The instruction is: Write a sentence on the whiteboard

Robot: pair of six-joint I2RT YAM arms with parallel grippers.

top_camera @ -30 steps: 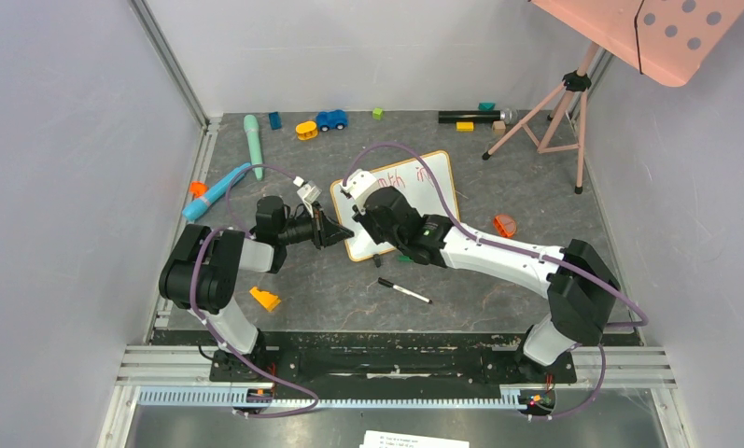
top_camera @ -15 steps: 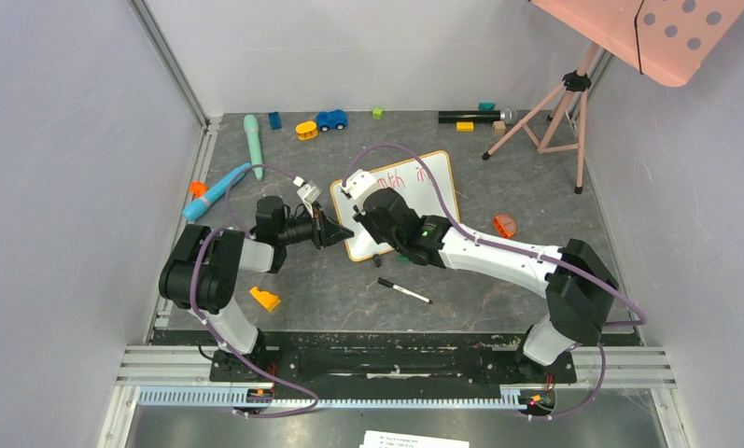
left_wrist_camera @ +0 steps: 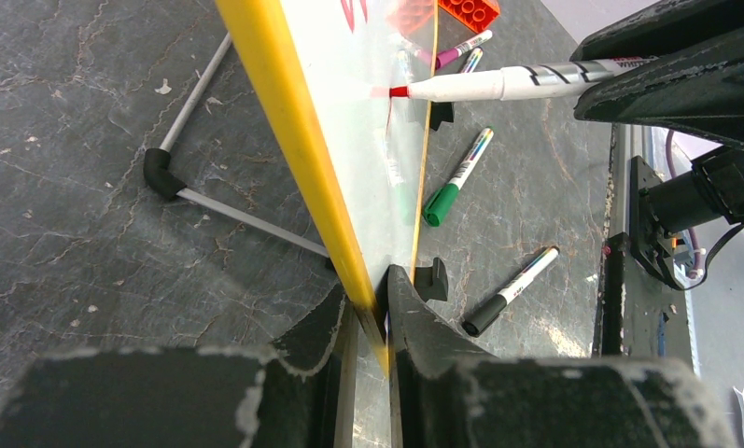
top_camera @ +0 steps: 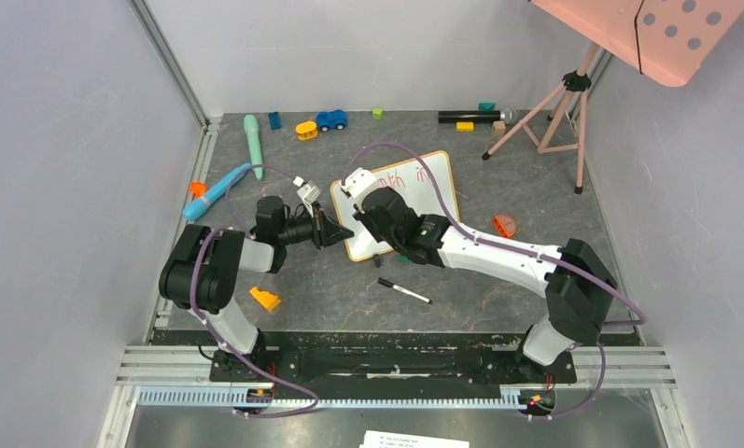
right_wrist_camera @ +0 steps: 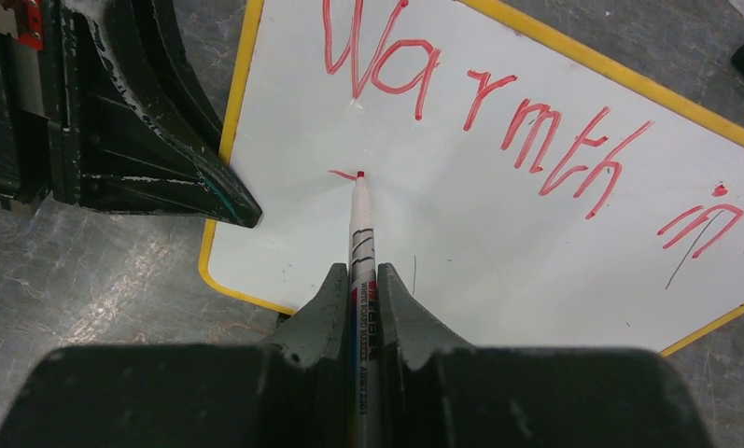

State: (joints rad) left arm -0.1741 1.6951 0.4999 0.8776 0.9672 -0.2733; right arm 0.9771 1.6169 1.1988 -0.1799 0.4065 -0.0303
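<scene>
The whiteboard [top_camera: 422, 191] with a yellowish frame stands tilted on the table's middle. In red it reads "Warmth in" [right_wrist_camera: 498, 103] along its top line. My left gripper [left_wrist_camera: 372, 289] is shut on the board's lower left edge [left_wrist_camera: 293, 140], one finger on each face. My right gripper [right_wrist_camera: 361, 271] is shut on a red marker [right_wrist_camera: 360, 224]. The marker's tip touches the board below the "W", at the end of a short fresh red stroke [right_wrist_camera: 344, 174]. From the top view the right gripper [top_camera: 363, 210] hides the board's left part. The left wrist view shows the marker [left_wrist_camera: 480, 86] meeting the board side-on.
A black-capped marker [top_camera: 404, 290] lies in front of the board, a green one [left_wrist_camera: 456, 177] closer to it. An orange block [top_camera: 264, 299] sits near the left arm. Toys line the back, a blue tube [top_camera: 217, 191] lies left, and a tripod [top_camera: 545, 112] with a pink panel [top_camera: 666, 33] stands back right.
The right gripper with the marker has crept slightly to the left across the board. The left arm and the board have stayed still.
</scene>
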